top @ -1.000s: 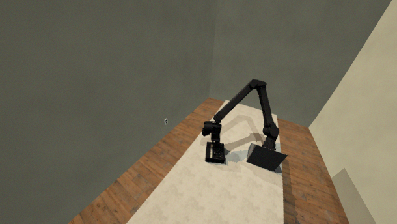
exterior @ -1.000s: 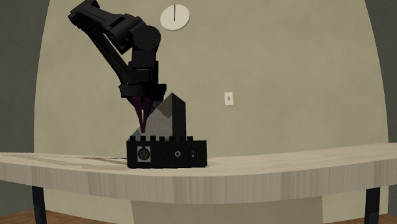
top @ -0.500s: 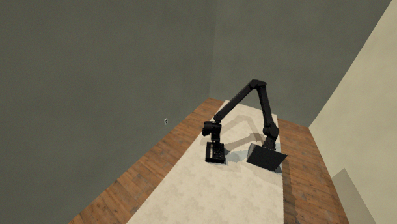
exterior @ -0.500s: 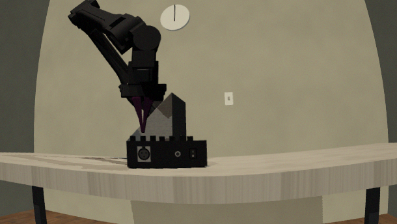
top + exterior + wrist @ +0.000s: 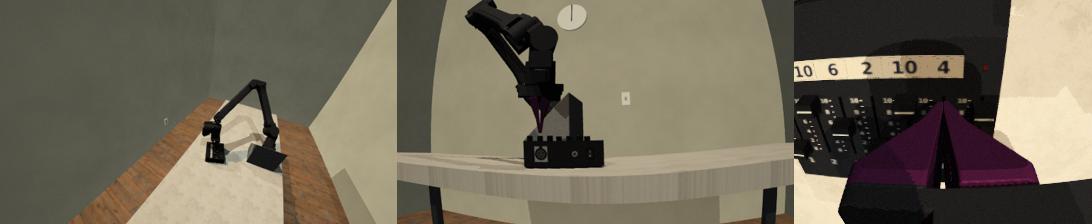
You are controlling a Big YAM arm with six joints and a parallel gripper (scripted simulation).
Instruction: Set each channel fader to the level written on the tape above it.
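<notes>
- Right now we have our gripper (image 5: pixel 943 106) pinched fully together with nothing between its purple fingers, so it works as a single pointed pusher.
- We see the lighting desk (image 5: pixel 563 153) standing flat on the pale table (image 5: pixel 657 176), near the arm's base (image 5: pixel 267 157), with its connector panel facing the exterior camera.
- In the wrist view, the tape (image 5: pixel 881 68) reads, left to right, 10, 6, 2, 10, 4; any label further left is cut off by the frame edge.
- Our tip sits over the fader lane under the last label, the "4" lane; which cap it touches, if any, we cannot tell.
- The fader caps (image 5: pixel 841 137) on the left sit at different heights, which suggests some channels may already be placed, but the scale marks are too small for us to confirm any level.
- A further lane at the right, beyond the tape, with a cap line (image 5: pixel 984 120), is probably the master; we cannot read its level.
- We judge the work to be partway through: the right-hand channels are in hand, and checking every cap and the master remains.
</notes>
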